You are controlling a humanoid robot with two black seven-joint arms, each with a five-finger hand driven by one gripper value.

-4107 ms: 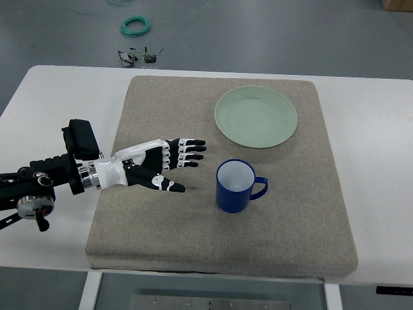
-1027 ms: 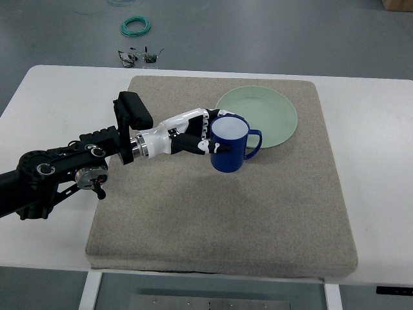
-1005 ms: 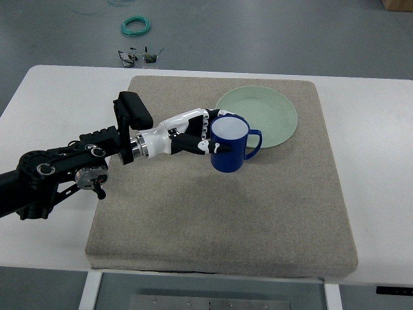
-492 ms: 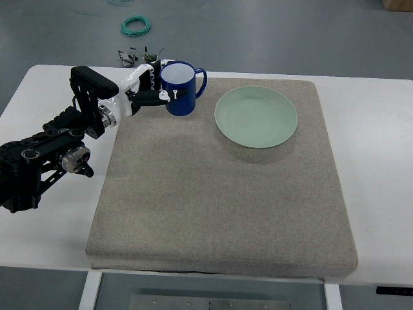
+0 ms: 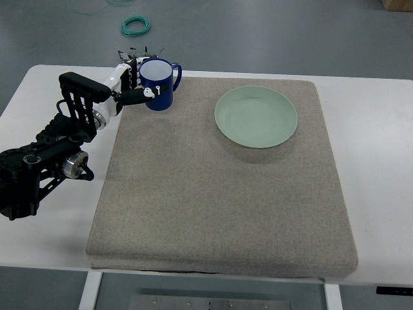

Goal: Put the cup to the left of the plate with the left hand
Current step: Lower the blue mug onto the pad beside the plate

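One robot hand (image 5: 132, 88) grips blue cup (image 5: 157, 86) upright.

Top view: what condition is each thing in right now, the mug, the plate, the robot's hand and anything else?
blue cup: upright, empty, held at the mat's far left corner, handle pointing right.
left hand: fingers closed around the cup.
green plate: empty, flat on the mat.
grey mat: lying flat on the table.
green cable: coiled on the floor.
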